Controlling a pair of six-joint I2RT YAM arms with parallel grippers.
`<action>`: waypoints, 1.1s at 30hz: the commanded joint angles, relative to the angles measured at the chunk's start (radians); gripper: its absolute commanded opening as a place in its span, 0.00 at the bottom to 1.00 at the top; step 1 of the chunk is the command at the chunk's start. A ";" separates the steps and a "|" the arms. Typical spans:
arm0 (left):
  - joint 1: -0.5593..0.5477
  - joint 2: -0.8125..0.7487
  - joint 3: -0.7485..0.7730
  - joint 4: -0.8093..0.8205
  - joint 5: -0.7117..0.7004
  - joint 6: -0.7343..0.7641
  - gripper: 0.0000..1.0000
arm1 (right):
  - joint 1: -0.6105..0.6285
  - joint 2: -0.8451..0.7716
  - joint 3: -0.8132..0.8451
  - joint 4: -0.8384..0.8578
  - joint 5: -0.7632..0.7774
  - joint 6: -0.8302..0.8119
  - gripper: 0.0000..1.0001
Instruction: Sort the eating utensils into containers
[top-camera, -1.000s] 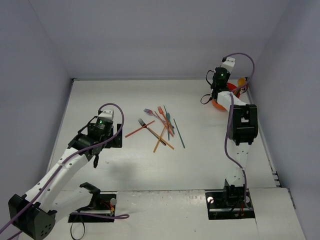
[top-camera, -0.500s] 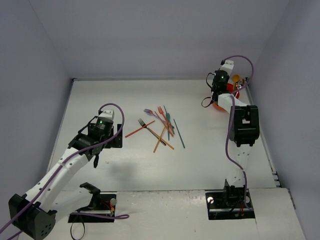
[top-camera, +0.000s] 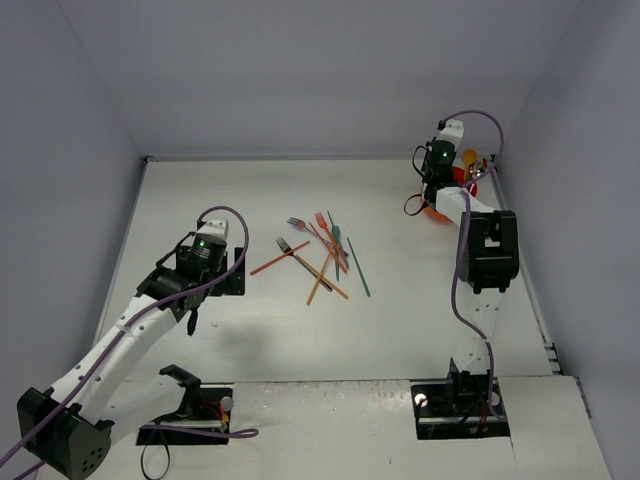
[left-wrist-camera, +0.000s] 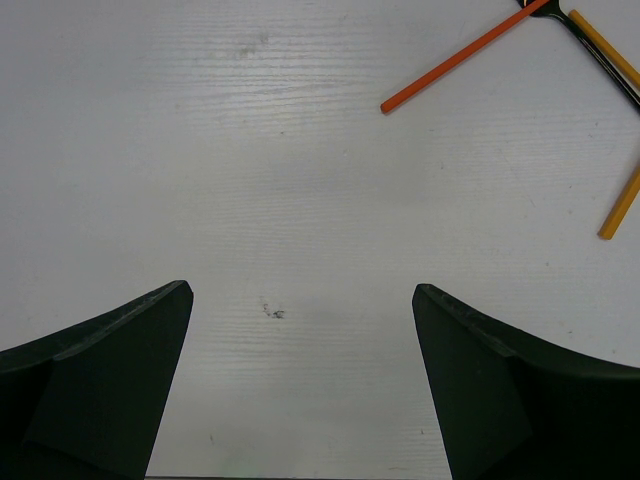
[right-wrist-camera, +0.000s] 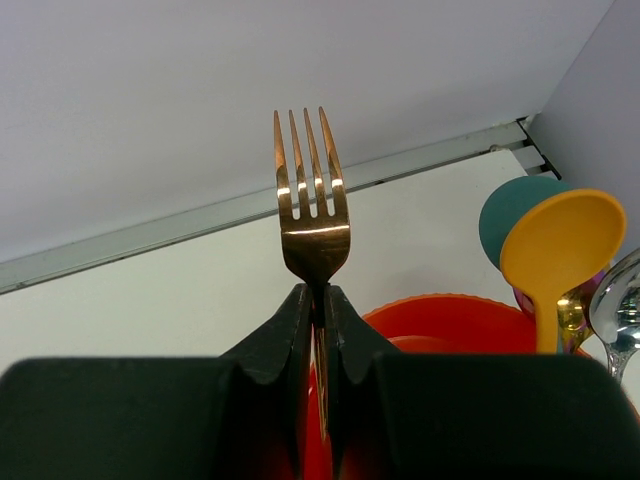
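Standing tines-up, a gold fork (right-wrist-camera: 312, 200) is pinched by the right end effector (right-wrist-camera: 318, 300) over the orange cup (right-wrist-camera: 450, 318), presumably to be lowered in upright. The left end effector (left-wrist-camera: 300, 290) is held spread near the loose utensils (top-camera: 325, 262).

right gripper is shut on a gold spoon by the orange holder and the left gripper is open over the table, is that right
Not quite. The right gripper is shut on a gold fork, not a spoon: the right wrist view shows its four tines. The rest stands: it is by the orange holder, and the left gripper is open over the table.
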 joint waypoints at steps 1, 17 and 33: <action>0.007 -0.007 0.010 0.038 -0.002 0.009 0.91 | -0.002 -0.104 -0.004 0.045 -0.002 0.015 0.12; 0.007 -0.028 0.012 0.039 -0.003 0.007 0.91 | 0.002 -0.274 -0.079 0.014 -0.028 -0.012 0.32; 0.007 -0.053 0.013 0.044 -0.002 0.006 0.91 | 0.308 -0.474 -0.082 -0.578 -0.388 -0.084 0.51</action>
